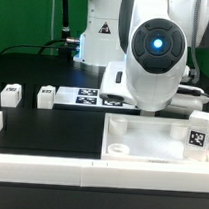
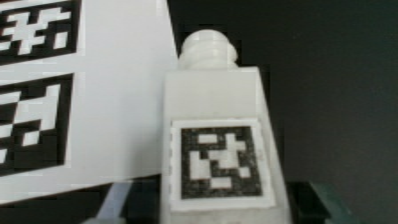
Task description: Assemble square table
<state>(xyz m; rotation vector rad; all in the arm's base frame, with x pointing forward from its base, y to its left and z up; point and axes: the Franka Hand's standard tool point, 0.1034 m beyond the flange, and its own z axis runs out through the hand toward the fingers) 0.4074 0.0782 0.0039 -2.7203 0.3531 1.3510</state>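
The square table slab (image 1: 151, 137) lies at the front on the exterior view's right. Its recessed underside faces up, with a round socket (image 1: 118, 148) and a white tagged leg standing in one corner. Two white tagged legs (image 1: 10, 94) (image 1: 46, 94) lie on the exterior view's left. In the wrist view my gripper (image 2: 222, 207) has a finger close on each side of a fourth white leg (image 2: 217, 140). That leg's tag faces the camera and its screw tip (image 2: 210, 45) points away. In the exterior view the arm's wrist (image 1: 154, 55) hides the fingers.
The marker board (image 1: 91, 97) lies beside the gripped leg and also shows in the wrist view (image 2: 71, 80). A long white border rail (image 1: 48, 169) runs along the front, and the robot base (image 1: 97, 37) stands behind.
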